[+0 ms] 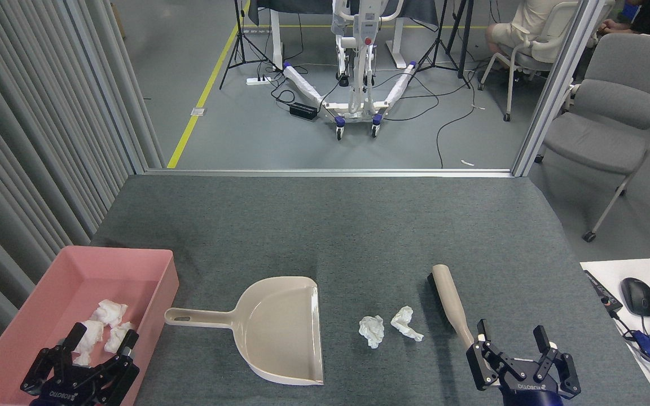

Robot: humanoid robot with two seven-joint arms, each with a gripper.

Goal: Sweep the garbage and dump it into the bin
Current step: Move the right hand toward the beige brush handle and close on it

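Observation:
Two wads of white tissue garbage lie on the grey table, between the beige dustpan and a beige-handled brush. The dustpan lies flat with its handle pointing left toward the pink bin. Three more wads lie inside the bin. My left gripper is open and hangs over the near part of the bin, holding nothing. Open as well, my right gripper sits at the near end of the brush handle; the handle tip is just outside its left finger, not between the fingers.
Grey curtains line the left side. The table's far edge has a metal rail. A white desk corner with a mouse and a coiled blue cable stands at the right. Behind it is a grey chair, and a person sits far back.

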